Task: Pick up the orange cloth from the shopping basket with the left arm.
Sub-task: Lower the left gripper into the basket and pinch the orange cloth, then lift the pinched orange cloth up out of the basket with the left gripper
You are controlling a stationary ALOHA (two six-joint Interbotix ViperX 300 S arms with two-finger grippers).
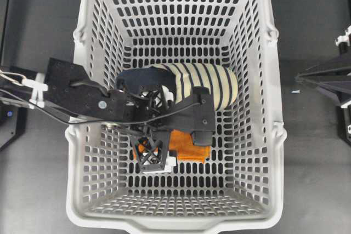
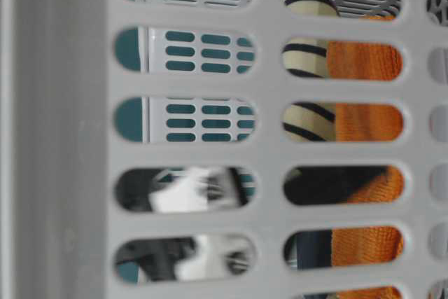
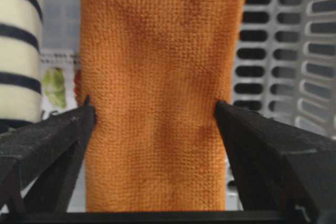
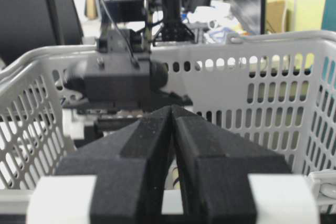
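The orange cloth (image 1: 189, 149) is in the light-grey shopping basket (image 1: 82, 80), next to the navy-and-cream striped slipper (image 1: 203, 83). My left gripper (image 1: 178, 138) is down inside the basket over the cloth. In the left wrist view the cloth (image 3: 157, 93) fills the gap between the spread jaws of the left gripper (image 3: 152, 106). The fingertips (image 3: 86, 111) touch its two long edges and the cloth is not bunched. My right gripper (image 4: 172, 109) is shut and empty, outside the basket at the right (image 1: 299, 78).
The slipper also shows in the left wrist view (image 3: 18, 51), close to the left finger. The basket's slotted walls (image 3: 283, 51) surround the left arm on all sides. The table-level view shows cloth (image 2: 364, 120) and slipper (image 2: 304, 54) through the wall slots.
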